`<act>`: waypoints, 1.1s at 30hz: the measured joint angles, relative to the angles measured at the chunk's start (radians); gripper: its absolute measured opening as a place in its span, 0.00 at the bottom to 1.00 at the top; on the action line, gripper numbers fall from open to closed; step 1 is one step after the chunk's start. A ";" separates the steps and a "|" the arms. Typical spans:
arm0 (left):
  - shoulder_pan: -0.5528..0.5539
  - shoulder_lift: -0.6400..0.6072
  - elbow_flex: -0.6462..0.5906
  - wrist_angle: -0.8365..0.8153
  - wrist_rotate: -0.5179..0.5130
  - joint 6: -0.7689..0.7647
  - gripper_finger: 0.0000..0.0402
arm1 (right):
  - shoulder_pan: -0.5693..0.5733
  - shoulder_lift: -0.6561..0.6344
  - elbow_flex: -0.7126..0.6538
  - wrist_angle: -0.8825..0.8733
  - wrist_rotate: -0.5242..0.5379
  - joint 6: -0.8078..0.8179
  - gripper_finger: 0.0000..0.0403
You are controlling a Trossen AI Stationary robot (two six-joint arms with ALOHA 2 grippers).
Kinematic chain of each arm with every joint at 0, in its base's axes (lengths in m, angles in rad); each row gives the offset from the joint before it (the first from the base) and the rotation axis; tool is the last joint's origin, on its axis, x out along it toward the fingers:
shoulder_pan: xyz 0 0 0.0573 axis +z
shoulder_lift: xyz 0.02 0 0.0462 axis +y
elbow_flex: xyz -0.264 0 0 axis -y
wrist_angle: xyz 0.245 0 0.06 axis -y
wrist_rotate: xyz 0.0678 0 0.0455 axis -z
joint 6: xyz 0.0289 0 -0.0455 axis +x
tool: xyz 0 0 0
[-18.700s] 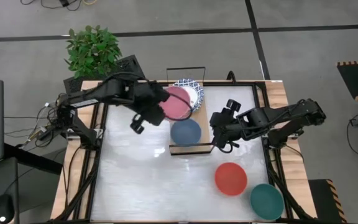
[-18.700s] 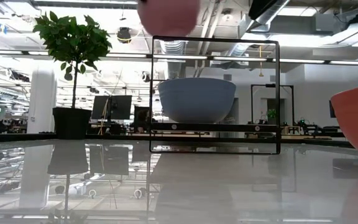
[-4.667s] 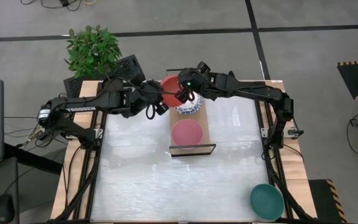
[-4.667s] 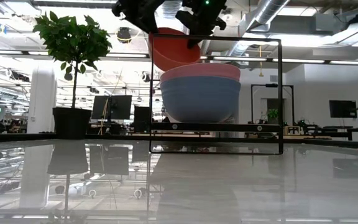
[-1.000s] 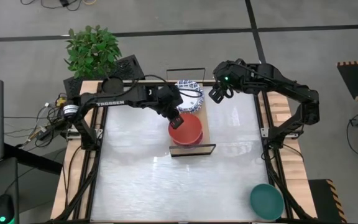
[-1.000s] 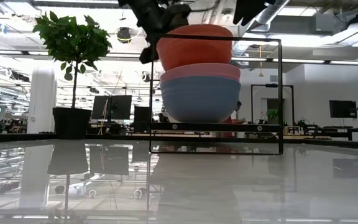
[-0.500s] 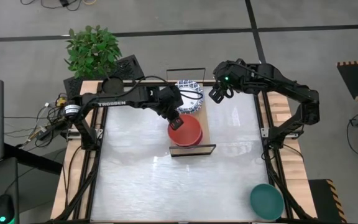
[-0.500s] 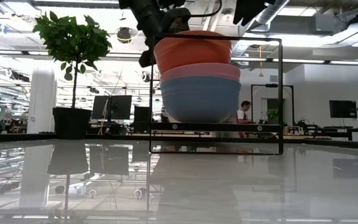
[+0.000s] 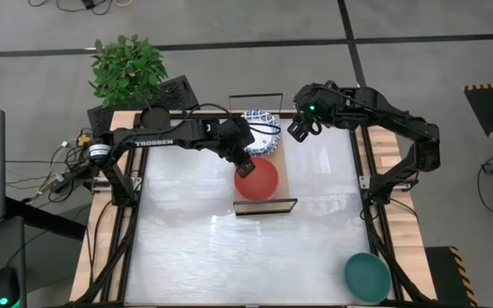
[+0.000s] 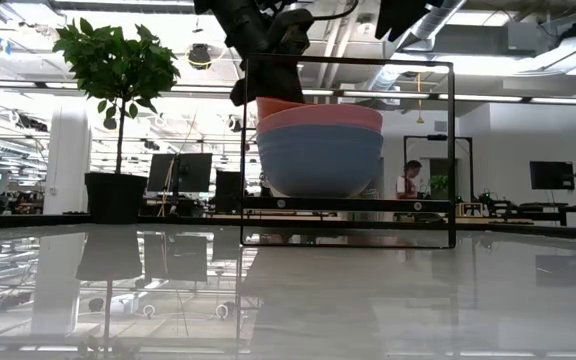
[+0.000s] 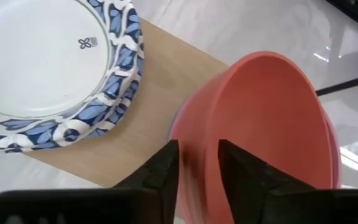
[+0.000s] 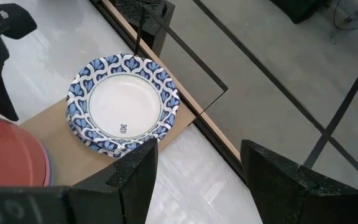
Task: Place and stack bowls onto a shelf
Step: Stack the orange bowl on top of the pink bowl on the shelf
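Observation:
A red bowl (image 9: pixel 256 179) sits nested in a pink bowl (image 10: pixel 318 117), which sits in a slate-blue bowl (image 10: pixel 318 160), at the near end of the wooden shelf (image 9: pixel 282 167). In the low view only a sliver of the red bowl (image 10: pixel 271 104) shows above the pink rim. My left gripper (image 11: pixel 199 171) is open, with one finger on either side of the red bowl's far-left rim (image 11: pixel 188 134). Stacked white bowls with blue rims (image 9: pixel 262 127) rest on the shelf's far end. My right gripper (image 9: pixel 296 130) hangs open above the table, just right of them.
A dark green bowl (image 9: pixel 367 275) stands at the table's near right corner. A potted plant (image 9: pixel 128 68) stands beyond the far left corner. Black wire frames (image 10: pixel 448 150) rise at the shelf's ends. A person (image 10: pixel 406 180) shows in the room behind.
My left gripper has opened and let go of the red bowl. The bowl, held tilted just at the pink bowl a moment ago, has dropped down into it and now sits deep in the stack. Both arms have kept their places for just the last second.

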 joint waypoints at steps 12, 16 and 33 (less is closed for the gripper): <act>0.036 -0.010 0.099 -0.126 -0.038 0.084 0.30 | 0.000 0.000 0.000 -0.009 -0.001 0.000 0.63; 0.038 -0.010 0.181 -0.225 -0.071 0.134 0.30 | 0.000 0.000 0.000 -0.017 -0.001 0.003 0.63; 0.058 -0.018 0.027 -0.063 0.252 0.125 0.00 | 0.000 0.000 0.000 -0.046 -0.001 0.011 0.63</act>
